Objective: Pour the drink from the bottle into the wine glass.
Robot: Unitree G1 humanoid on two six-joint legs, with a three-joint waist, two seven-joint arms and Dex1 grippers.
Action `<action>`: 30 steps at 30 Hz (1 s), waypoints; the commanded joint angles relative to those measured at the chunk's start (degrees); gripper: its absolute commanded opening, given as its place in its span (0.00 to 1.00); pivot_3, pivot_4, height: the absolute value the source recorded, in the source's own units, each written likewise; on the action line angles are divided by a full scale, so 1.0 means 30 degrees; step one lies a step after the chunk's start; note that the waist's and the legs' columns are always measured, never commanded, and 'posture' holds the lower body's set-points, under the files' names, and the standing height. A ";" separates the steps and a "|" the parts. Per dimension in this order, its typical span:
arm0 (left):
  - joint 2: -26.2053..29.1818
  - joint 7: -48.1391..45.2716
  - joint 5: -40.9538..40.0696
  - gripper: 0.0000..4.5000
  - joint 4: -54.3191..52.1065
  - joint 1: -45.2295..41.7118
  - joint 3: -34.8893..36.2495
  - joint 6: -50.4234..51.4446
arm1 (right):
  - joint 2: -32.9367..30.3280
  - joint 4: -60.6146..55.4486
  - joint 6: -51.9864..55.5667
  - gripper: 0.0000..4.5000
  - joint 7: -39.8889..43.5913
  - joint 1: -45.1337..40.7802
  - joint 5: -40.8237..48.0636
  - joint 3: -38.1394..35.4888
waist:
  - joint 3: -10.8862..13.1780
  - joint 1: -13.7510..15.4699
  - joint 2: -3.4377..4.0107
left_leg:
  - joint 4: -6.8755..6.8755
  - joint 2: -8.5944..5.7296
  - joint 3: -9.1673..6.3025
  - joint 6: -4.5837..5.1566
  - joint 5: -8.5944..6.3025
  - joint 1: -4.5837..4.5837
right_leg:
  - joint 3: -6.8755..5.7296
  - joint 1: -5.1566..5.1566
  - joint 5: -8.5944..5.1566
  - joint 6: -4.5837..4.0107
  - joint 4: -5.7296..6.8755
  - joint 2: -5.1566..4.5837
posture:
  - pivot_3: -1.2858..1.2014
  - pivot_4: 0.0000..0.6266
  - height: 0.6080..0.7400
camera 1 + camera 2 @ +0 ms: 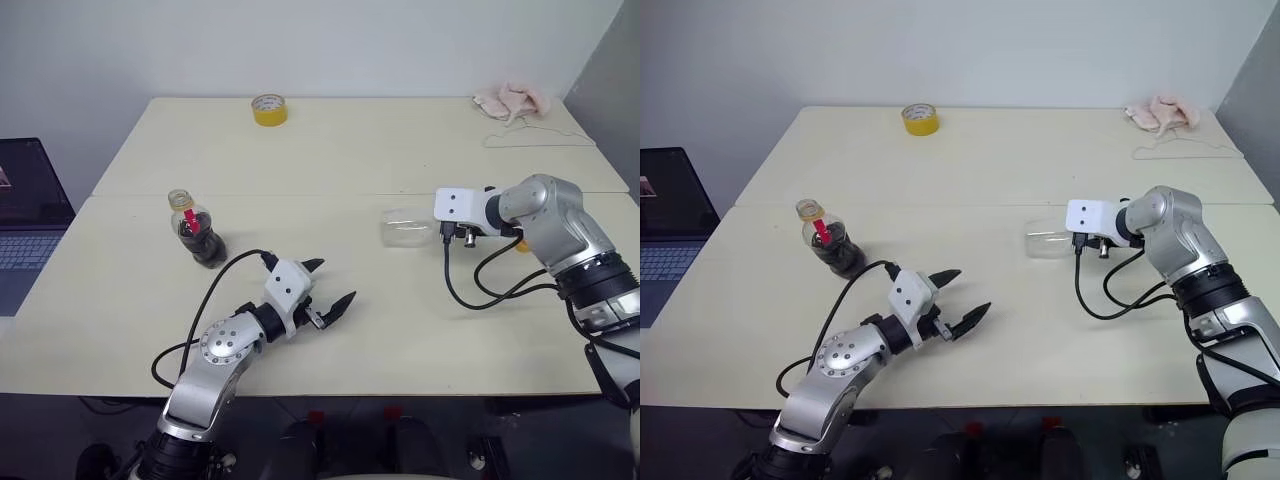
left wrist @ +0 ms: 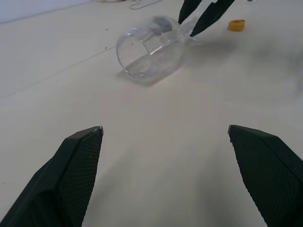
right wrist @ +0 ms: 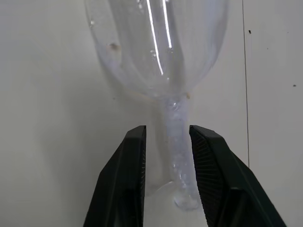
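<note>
**Wine glass on its side, right gripper at the stem; bottle upright and uncapped**

Table (image 1: 330, 160): two pale cream tops butted together, with the seam running across the middle.

Wine glass (image 1: 405, 228): lying on its side on the near top, right of centre, mouth facing the robot's left. In the left wrist view the bowl rests on the tabletop with its rim open toward the camera. No liquid seen in the bowl.

Right gripper (image 3: 166, 156): in its own wrist view the two black fingers (image 3: 131, 179) stand on either side of the thin stem, close in. One finger appears to touch the stem, while a narrow gap remains at the other. Jaws narrowed around the stem; a firm clamp is not confirmed.

Bottle (image 1: 197, 232): stands upright on the near top, toward the robot's left, well apart from the glass. Neck open, no cap on it. Red label at the neck. The drink (image 1: 207, 248), dark and almost black, fills the lower body.

Orange cap (image 2: 236, 25): lies on the table just beyond the glass, near the right gripper.

Left gripper (image 1: 328, 292): above the near top between bottle and glass, touching neither. Jaws spread wide, nothing between them; it points toward the glass.

Far top: yellow tape roll (image 1: 269, 109) near the back edge; pink cloth (image 1: 513, 100) at the far right corner, with a thin wire hanger (image 1: 540, 137) beside it.

Laptop (image 1: 28, 215) at the left edge, off the table.
</note>
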 commanded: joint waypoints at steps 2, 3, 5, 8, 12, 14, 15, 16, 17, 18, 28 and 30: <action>-0.0128 0.0346 -0.0046 1.00 -0.0848 0.0210 0.0323 -0.0270 | 0.0312 0.0370 -0.0348 0.33 0.0279 -0.0645 -0.0577 0.0084 | 0.0000 -0.0001 0.0000 | 0.0000 0.0004 -0.0001 0.0000 0.0000 0.0000 | -0.0002 0.0000 0.0000 0.0000 0.0000 0.0002 | 0.52 0.24 1.00; -0.0142 0.0404 -0.0023 1.00 -0.0838 0.0225 0.0329 -0.0300 | 0.0399 0.0496 -0.0393 0.33 0.0288 -0.0675 -0.0676 0.0081 | 0.0000 0.0000 0.0000 | 0.0000 0.0004 -0.0001 -0.0001 0.0000 0.0001 | -0.0001 0.0000 0.0000 0.0000 0.0001 0.0002 | 0.52 0.24 1.00; -0.0159 0.0493 -0.0013 1.00 -0.0824 0.0241 0.0313 -0.0330 | 0.0559 0.0685 -0.0436 0.33 0.0320 -0.0747 -0.0806 0.0025 | 0.0000 -0.0002 0.0000 | 0.0000 0.0003 -0.0002 -0.0001 0.0000 0.0002 | -0.0002 0.0000 0.0000 0.0000 0.0002 0.0002 | 0.52 0.24 1.00; -0.0234 0.0625 0.0036 1.00 -0.0796 0.0259 0.0280 -0.0380 | 0.0777 0.1167 -0.0556 0.33 0.0189 -0.0987 -0.1009 0.0032 | -0.0001 -0.0003 0.0000 | 0.0000 0.0003 -0.0001 -0.0001 0.0000 0.0003 | -0.0001 0.0000 0.0000 0.0000 0.0003 0.0002 | 0.52 0.24 1.00; -0.0307 0.0761 0.0127 1.00 -0.0764 0.0360 0.0294 -0.0520 | 0.1252 0.2059 -0.0751 0.33 0.0085 -0.1326 -0.1321 0.0132 | -0.0001 -0.0010 0.0000 | -0.0001 0.0006 -0.0002 -0.0001 0.0000 0.0005 | -0.0002 0.0000 0.0000 0.0000 0.0004 0.0003 | 0.52 0.24 1.00; -0.0312 0.0813 0.0132 1.00 -0.0751 0.0355 0.0275 -0.0536 | 0.1392 0.2332 -0.0864 0.33 0.0083 -0.1400 -0.1431 0.0081 | -0.0001 -0.0015 0.0001 | -0.0003 0.0006 -0.0003 -0.0001 0.0000 0.0005 | -0.0003 0.0000 0.0000 0.0000 0.0004 0.0004 | 0.52 0.24 1.00; -0.0318 0.0850 0.0146 1.00 -0.0740 0.0359 0.0267 -0.0548 | 0.1493 0.2506 -0.0872 0.33 0.0050 -0.1456 -0.1469 0.0061 | -0.0002 -0.0018 0.0000 | -0.0003 0.0007 -0.0005 -0.0001 0.0000 0.0005 | -0.0005 0.0000 0.0000 0.0000 0.0003 0.0005 | 0.52 0.24 1.00; -0.0338 0.0893 0.0185 1.00 -0.0709 0.0348 0.0237 -0.0570 | 0.1580 0.2796 -0.0901 0.33 0.0019 -0.1505 -0.1518 0.0086 | -0.0002 -0.0018 0.0000 | -0.0002 0.0007 -0.0005 -0.0002 0.0000 0.0007 | -0.0004 0.0000 0.0000 0.0000 0.0004 0.0005 | 0.52 0.24 1.00; -0.0364 0.0924 0.0195 1.00 -0.0700 0.0353 0.0225 -0.0585 | 0.1668 0.3039 -0.0916 0.33 -0.0060 -0.1542 -0.1559 0.0095 | -0.0002 -0.0020 0.0000 | -0.0003 0.0006 -0.0004 -0.0001 0.0000 0.0007 | -0.0003 0.0001 0.0000 0.0000 0.0004 0.0005 | 0.52 0.24 1.00; -0.0374 0.0950 0.0224 1.00 -0.0715 0.0393 0.0213 -0.0598 | 0.1778 0.3244 -0.0935 0.28 -0.0148 -0.1580 -0.1581 0.0099 | -0.0002 -0.0020 0.0000 | -0.0002 0.0006 -0.0003 -0.0002 0.0001 0.0008 | -0.0003 0.0002 0.0000 -0.0001 0.0004 0.0005 | 0.52 0.24 1.00; -0.0489 0.1162 0.0443 1.00 -0.0719 0.0373 0.0146 -0.0654 | 0.2663 0.4824 -0.1503 0.00 -0.0661 -0.1968 -0.1874 0.0256 | -0.0012 -0.0073 -0.0004 | -0.0006 0.0014 -0.0004 -0.0002 0.0000 0.0032 | -0.0002 0.0020 0.0000 -0.0001 0.0007 0.0012 | 0.52 0.24 1.00; -0.0506 0.1227 0.0485 1.00 -0.0727 0.0359 0.0166 -0.0681 | 0.2805 0.5179 -0.1776 0.00 -0.0620 -0.1983 -0.2066 0.0384 | -0.0013 -0.0077 -0.0005 | -0.0006 0.0014 -0.0004 -0.0002 0.0000 0.0036 | -0.0001 0.0024 0.0000 -0.0001 0.0007 0.0012 | 0.52 0.24 1.00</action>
